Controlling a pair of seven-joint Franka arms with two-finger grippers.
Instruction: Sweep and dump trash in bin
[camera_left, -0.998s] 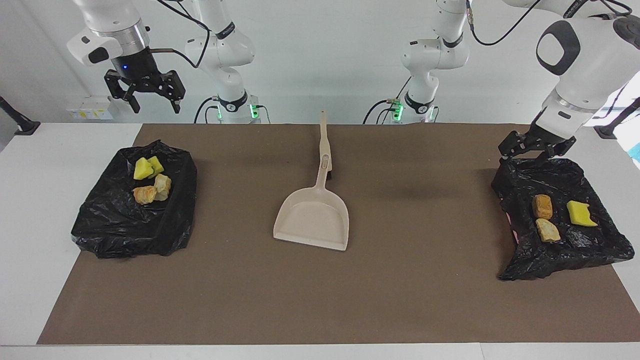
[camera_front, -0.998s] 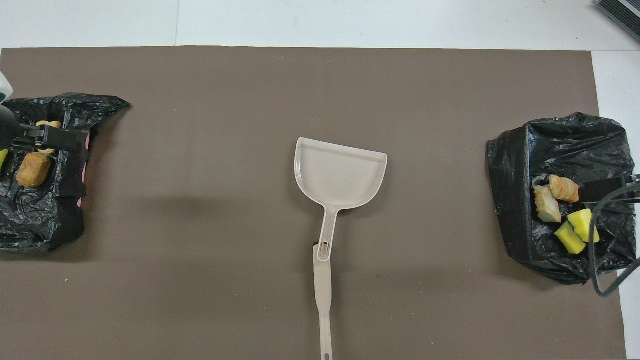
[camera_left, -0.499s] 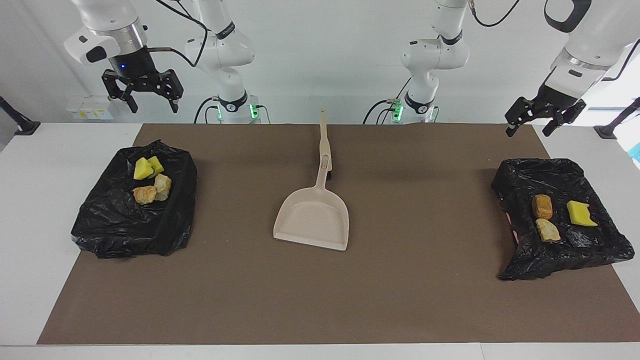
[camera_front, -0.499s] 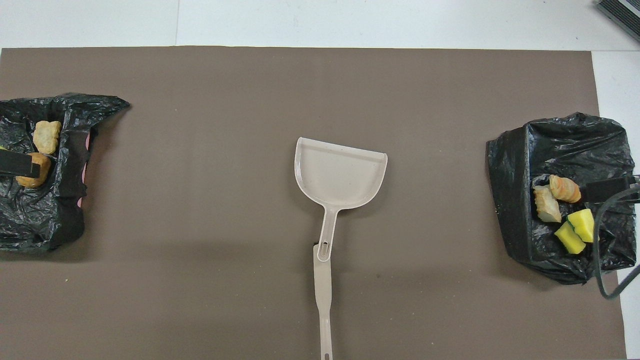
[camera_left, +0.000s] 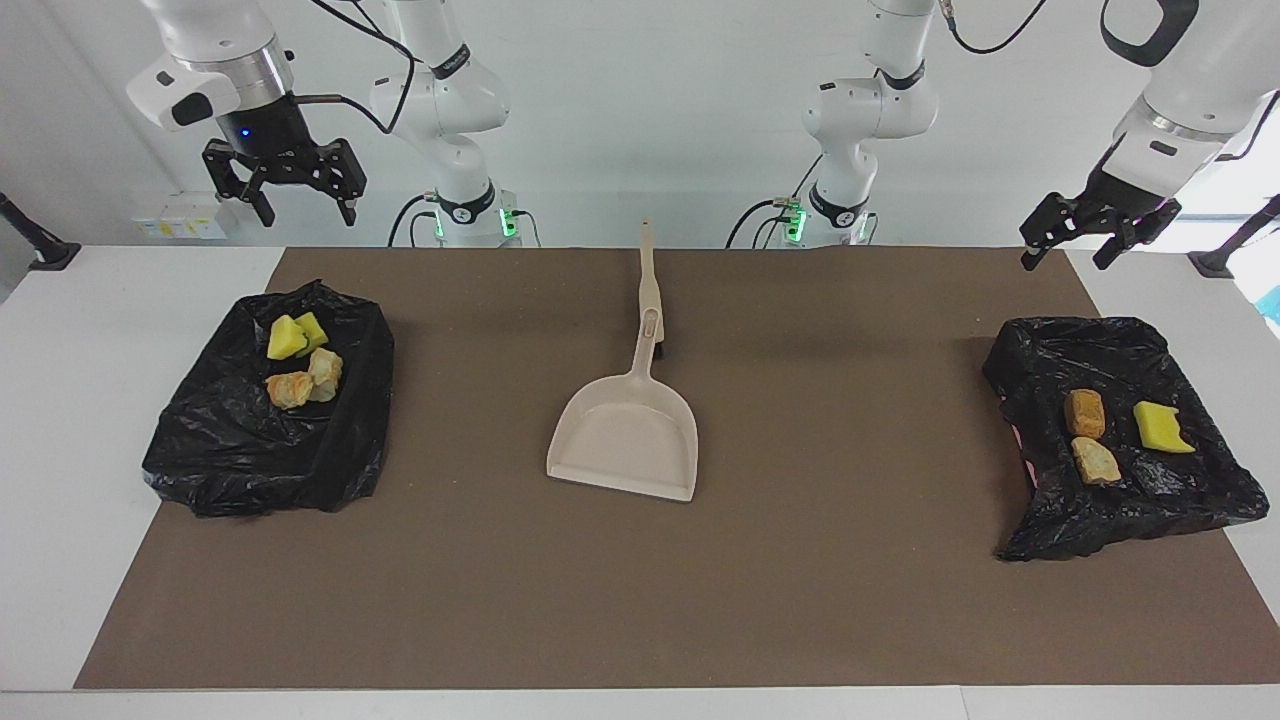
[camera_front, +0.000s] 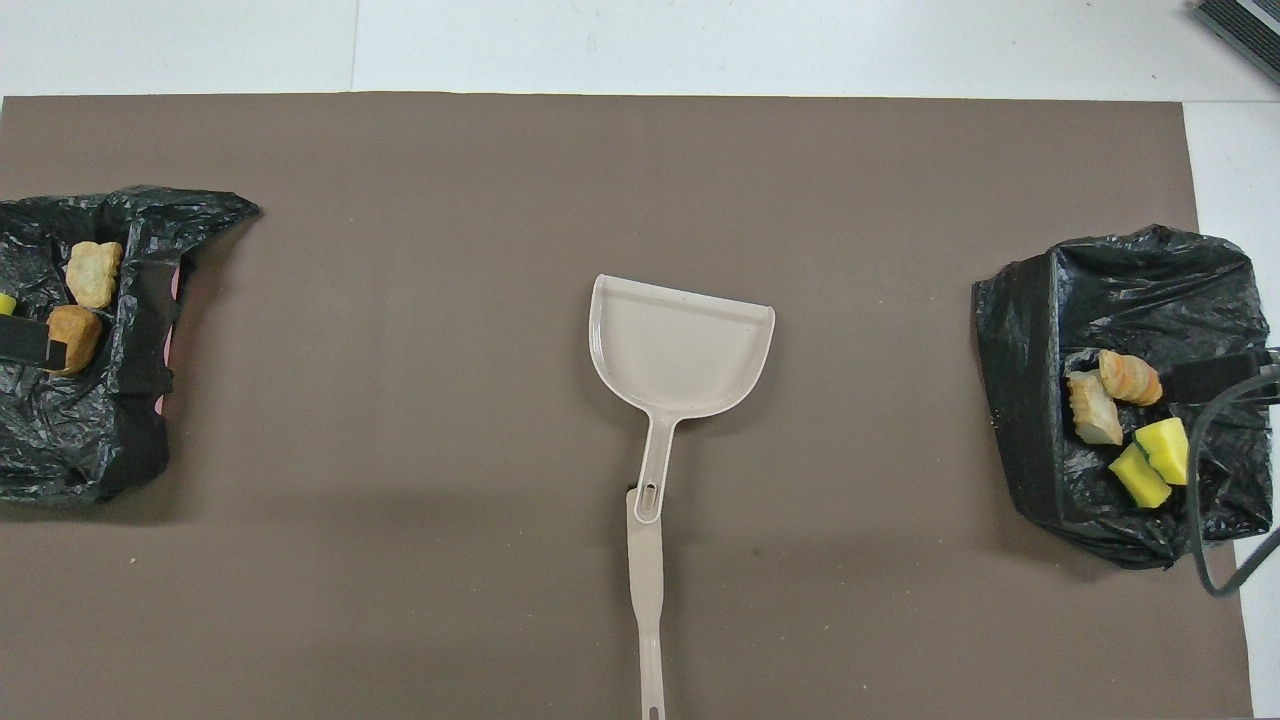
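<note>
The trash lies in two black-bagged bins. The bin (camera_left: 265, 450) at the right arm's end holds yellow sponge chunks (camera_left: 290, 337) and bread pieces (camera_left: 300, 382). The bin (camera_left: 1120, 500) at the left arm's end holds two bread pieces (camera_left: 1088, 435) and a yellow sponge (camera_left: 1162, 427). A beige dustpan (camera_left: 625, 440) lies mid-mat with nothing in it, its handle toward the robots. My right gripper (camera_left: 310, 218) hangs open high above its bin. My left gripper (camera_left: 1063, 262) hangs open above its bin's robot-side edge. Neither holds anything.
A beige hand brush lies in line with the dustpan's handle (camera_front: 655, 465), reaching to the robots' edge of the brown mat (camera_front: 400, 550). A black cable (camera_front: 1200, 520) hangs over the bin (camera_front: 1020, 400) at the right arm's end.
My left gripper has risen a little higher above its bin. My right gripper has stayed in place. Trash and dustpan have not moved.
</note>
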